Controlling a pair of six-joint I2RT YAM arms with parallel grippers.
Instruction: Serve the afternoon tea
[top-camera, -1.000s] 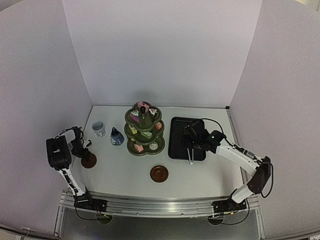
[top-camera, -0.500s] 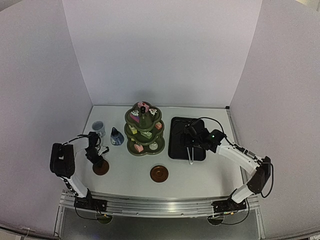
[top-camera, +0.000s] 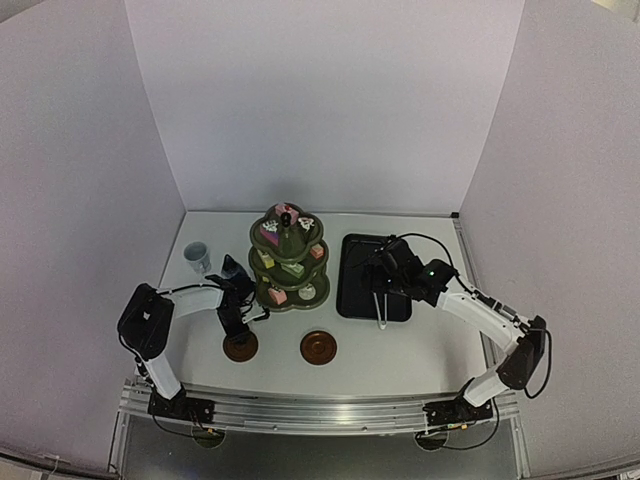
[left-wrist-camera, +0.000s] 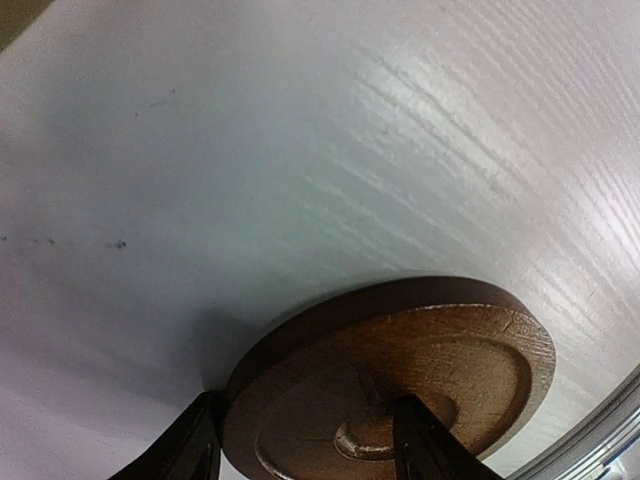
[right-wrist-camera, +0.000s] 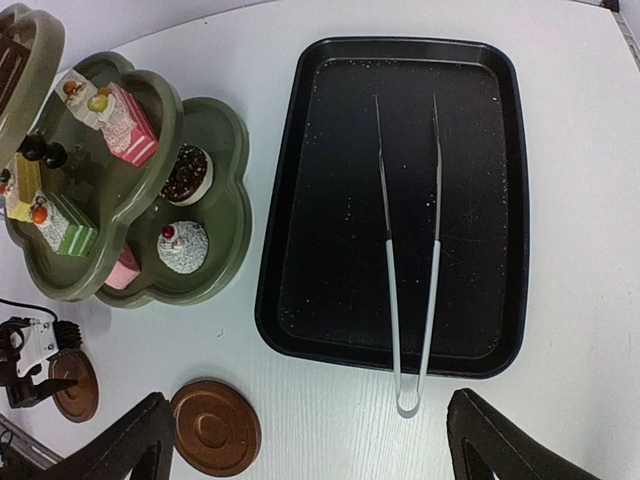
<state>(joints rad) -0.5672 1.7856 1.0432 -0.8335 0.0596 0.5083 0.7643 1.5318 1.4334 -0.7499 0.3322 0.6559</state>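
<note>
My left gripper (top-camera: 238, 326) is shut on a round brown coaster (top-camera: 240, 347) (left-wrist-camera: 420, 360); one finger (left-wrist-camera: 190, 455) is at its rim and the other over its middle, low over the table. A second coaster (top-camera: 318, 347) (right-wrist-camera: 215, 428) lies to its right. The olive-green stand (top-camera: 300, 300) (right-wrist-camera: 225, 190) carries small cakes (right-wrist-camera: 128, 125) on its tiers. The pale cup (top-camera: 197, 257) stands at the left, the blue jug (top-camera: 232, 264) partly behind my left arm. My right gripper (top-camera: 385, 265) (right-wrist-camera: 315, 450) hangs open above the tray's near edge, holding nothing.
A black rectangular tray (top-camera: 350, 300) (right-wrist-camera: 290, 260) lies right of the stand, with thin metal tongs (top-camera: 381, 305) (right-wrist-camera: 410, 300) in it, their bend reaching over its front rim. White walls close in the table on three sides.
My left gripper has closed on the coaster and swept right with it, from the table's left edge to a spot in front of the stand. The right arm has barely moved.
</note>
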